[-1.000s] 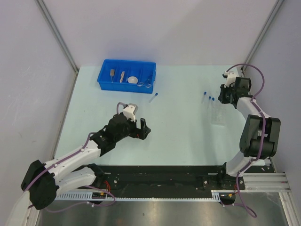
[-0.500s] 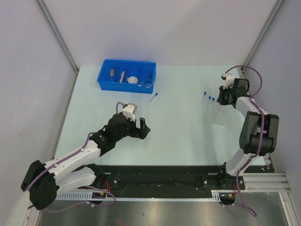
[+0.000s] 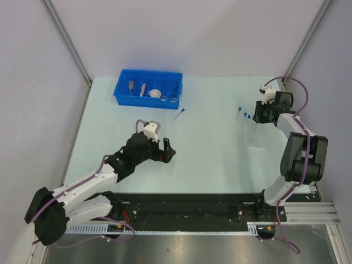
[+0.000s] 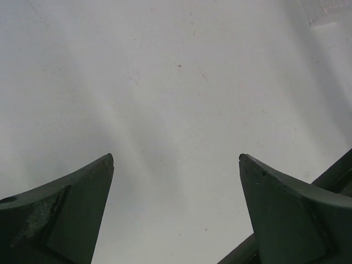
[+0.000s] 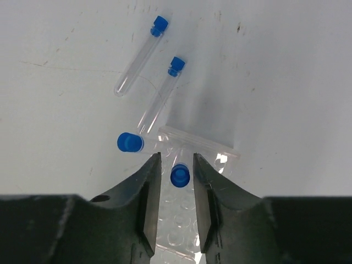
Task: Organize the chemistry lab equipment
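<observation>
L fingers (image 4: 60, 214) spread wide; R fingers (image 5: 147, 203), per wrist cam only, parted round tube (image 5: 180, 175) in rack (image 5: 179, 239).

The near part of the clear plastic tube rack (image 5: 204, 144) is hidden behind the jaws of the right gripper (image 5: 177, 159) and cut off by the lower edge. Seen from above, the rack is too faint to trace, and the gripper hides the blue-capped tube (image 5: 180, 175) standing in it. Far left of the rack, the small items in the blue bin (image 3: 143, 101) are too small to name.
</observation>
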`<control>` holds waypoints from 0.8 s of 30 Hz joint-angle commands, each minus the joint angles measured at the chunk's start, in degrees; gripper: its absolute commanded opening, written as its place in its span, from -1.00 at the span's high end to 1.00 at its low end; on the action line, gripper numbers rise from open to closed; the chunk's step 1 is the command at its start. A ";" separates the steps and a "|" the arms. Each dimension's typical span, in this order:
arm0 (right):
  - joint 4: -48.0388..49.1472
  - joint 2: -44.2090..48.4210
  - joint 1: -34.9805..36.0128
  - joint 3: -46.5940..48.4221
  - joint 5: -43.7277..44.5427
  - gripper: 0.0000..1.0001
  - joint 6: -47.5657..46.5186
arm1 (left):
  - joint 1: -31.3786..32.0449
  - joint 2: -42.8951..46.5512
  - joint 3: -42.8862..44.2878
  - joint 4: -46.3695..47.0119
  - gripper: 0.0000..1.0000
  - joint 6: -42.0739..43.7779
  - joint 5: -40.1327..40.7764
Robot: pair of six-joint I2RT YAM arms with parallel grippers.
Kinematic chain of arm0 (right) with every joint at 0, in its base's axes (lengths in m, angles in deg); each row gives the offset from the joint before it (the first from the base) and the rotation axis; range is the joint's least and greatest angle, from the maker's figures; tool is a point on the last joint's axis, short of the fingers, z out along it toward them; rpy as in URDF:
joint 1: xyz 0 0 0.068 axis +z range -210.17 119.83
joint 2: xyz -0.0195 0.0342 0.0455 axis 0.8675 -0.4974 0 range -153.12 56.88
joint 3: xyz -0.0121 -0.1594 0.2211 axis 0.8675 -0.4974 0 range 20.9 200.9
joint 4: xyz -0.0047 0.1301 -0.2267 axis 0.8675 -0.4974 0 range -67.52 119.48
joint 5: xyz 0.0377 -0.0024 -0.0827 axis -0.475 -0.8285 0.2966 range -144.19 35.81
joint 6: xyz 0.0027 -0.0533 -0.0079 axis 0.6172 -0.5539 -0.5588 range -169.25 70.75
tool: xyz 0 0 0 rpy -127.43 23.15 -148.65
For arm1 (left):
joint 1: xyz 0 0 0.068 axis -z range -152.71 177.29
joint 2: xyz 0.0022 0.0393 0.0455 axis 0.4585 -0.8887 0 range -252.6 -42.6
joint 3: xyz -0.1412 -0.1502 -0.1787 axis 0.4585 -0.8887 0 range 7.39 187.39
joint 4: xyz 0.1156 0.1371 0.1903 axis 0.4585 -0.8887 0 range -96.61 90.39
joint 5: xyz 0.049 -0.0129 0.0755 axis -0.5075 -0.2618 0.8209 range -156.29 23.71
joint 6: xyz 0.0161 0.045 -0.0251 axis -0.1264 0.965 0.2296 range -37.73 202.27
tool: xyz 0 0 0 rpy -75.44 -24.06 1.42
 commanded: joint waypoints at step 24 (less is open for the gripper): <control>-18.39 22.21 -4.55 1.38 -31.69 -0.06 -5.03 | -7.29 -22.97 25.36 -11.94 -1.00 8.22 -9.39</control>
